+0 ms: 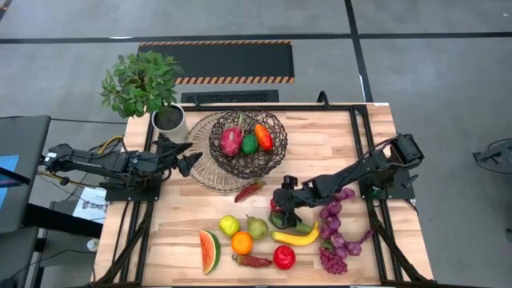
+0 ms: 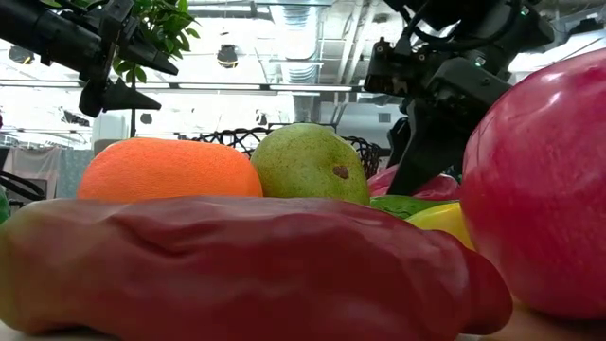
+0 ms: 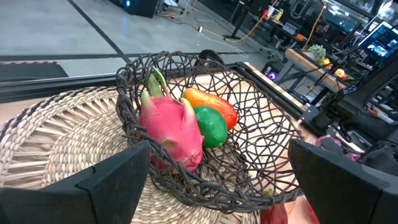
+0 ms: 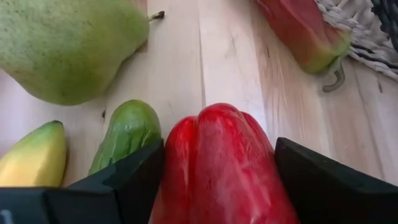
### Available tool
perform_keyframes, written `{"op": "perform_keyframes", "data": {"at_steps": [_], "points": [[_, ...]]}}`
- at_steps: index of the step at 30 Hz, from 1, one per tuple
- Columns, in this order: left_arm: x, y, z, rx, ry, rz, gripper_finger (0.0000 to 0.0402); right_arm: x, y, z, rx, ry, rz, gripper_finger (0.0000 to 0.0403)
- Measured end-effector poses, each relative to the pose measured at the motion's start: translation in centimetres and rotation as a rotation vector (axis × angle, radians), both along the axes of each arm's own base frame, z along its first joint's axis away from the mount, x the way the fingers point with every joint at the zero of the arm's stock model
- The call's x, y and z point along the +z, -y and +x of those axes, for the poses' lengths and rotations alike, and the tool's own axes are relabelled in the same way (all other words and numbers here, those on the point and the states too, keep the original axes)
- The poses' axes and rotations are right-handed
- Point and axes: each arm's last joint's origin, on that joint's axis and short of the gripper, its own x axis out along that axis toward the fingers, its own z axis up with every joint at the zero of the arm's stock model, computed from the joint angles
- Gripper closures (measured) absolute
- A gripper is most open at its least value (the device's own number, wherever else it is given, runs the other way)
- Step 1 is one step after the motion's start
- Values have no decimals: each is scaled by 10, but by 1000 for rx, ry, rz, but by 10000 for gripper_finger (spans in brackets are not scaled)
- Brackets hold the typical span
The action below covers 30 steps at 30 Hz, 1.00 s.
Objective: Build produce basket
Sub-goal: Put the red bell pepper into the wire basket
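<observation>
On your left, the left tool [image 1: 186,157] hangs with its fingers spread wide and empty, just beside the basket [image 1: 276,152], which sits on a pale woven mat [image 1: 204,172] at the far middle of the desk [image 1: 320,152]. Inside the basket lie a pink dragon fruit [image 1: 230,140], a green pepper [image 1: 250,143] and an orange pepper [image 1: 263,137]. A potted plant [image 1: 142,84] stands at the far left corner.

Toward the middle front, the loose produce lies in a cluster: a watermelon slice [image 1: 210,251], a green apple [image 1: 229,225], an orange [image 1: 242,242], a pear [image 1: 257,227], a long red pepper [image 1: 252,260], a banana [image 1: 296,238] and a red apple [image 1: 283,257]. Another red pepper [image 1: 249,190] lies just beside the mat.

Further right, the right tool [image 1: 282,210] is low over the desk, its fingers spread to either side of a red bell pepper [image 4: 224,168], which fills the gap between them; you cannot tell whether they press on it yet. The pepper is glossy and lobed, its long axis running forward along the fingers, with a cucumber [image 4: 127,134] touching one side. The right arm is clearly the nearer one. The basket lies up and to the left of this tool, so a lift would carry that way. Purple grapes [image 1: 336,236] trail at the right.
</observation>
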Motion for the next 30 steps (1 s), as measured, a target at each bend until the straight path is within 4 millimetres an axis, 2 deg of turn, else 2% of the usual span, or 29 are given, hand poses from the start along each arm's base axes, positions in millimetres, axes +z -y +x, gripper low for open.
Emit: {"op": "perform_keyframes", "data": {"at_steps": [10,17,19,26,30], "points": [[0,0,0,2,0,1,34,-1,1,-1,-52,-14,27,170],[0,0,0,3,1,1,34,10,-1,2,-61,-38,37,176],[0,0,0,2,1,1,34,16,-1,1,-58,-48,35,175],[0,0,0,2,-1,3,34,58,0,-8,-55,37,65,173],[0,0,0,2,-1,3,34,89,4,-19,-55,151,97,172]]}}
